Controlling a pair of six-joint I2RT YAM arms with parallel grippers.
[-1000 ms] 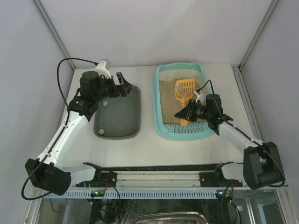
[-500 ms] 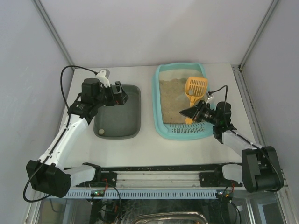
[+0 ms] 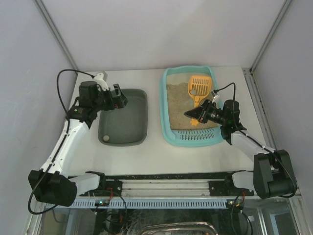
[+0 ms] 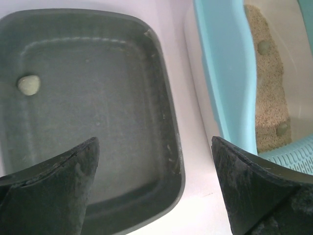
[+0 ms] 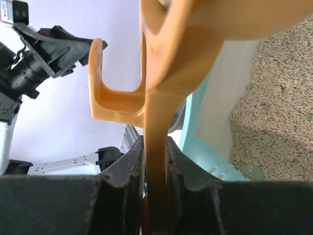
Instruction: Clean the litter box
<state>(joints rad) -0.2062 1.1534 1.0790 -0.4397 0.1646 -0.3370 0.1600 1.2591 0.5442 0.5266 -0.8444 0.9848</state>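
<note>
Litter box, turquoise, beige sand, maybe clumps; right jaws tight on scoop, left jaws spread.

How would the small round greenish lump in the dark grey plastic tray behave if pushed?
Being round, the small greenish lump would probably roll across the smooth dark grey plastic tray. It looks light; the tray's raised wall would likely stop it.

left arm climbs from its base at 7 o'clock up to about 10, wrist bent so the left gripper points toward 3 o'clock, jaws spread wide. right arm sits folded low out at 5 o'clock, right gripper aimed at 9 o'clock, fingers pinched tight on the scoop handle
</note>
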